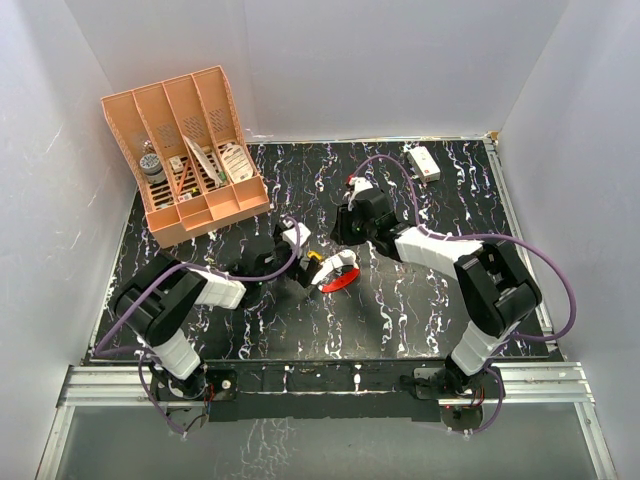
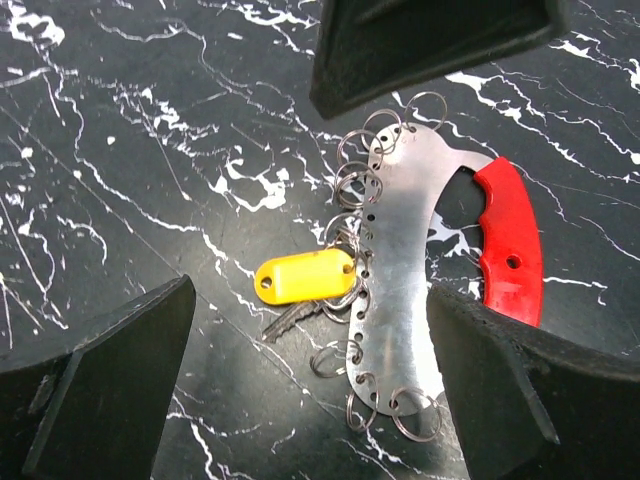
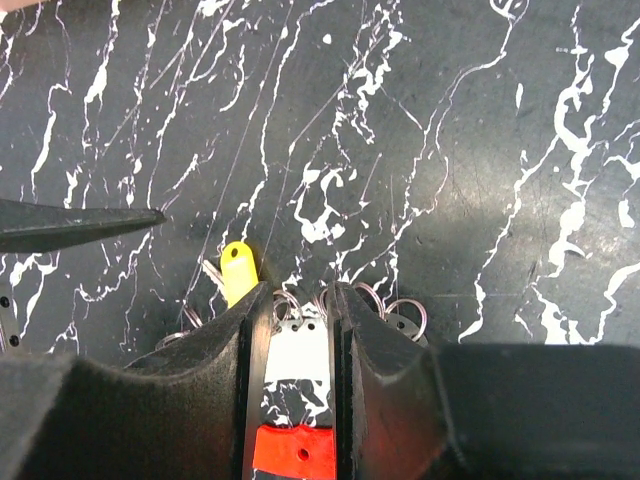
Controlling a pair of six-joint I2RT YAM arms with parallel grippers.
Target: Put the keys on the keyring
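Holding the right gripper part open near the keyring (image 2: 400, 280) on the table (image 1: 420, 320); hanging the left gripper (image 2: 310, 300) wide open over the yellow key (image 2: 305, 275) beside it. Maybe risking bumping the key away or tipping the keyring by dropping crooked.

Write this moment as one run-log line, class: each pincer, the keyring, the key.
left pincer: open, above keyring | right pincer: part open, near keyring | yellow-tagged key: on table beside keyring
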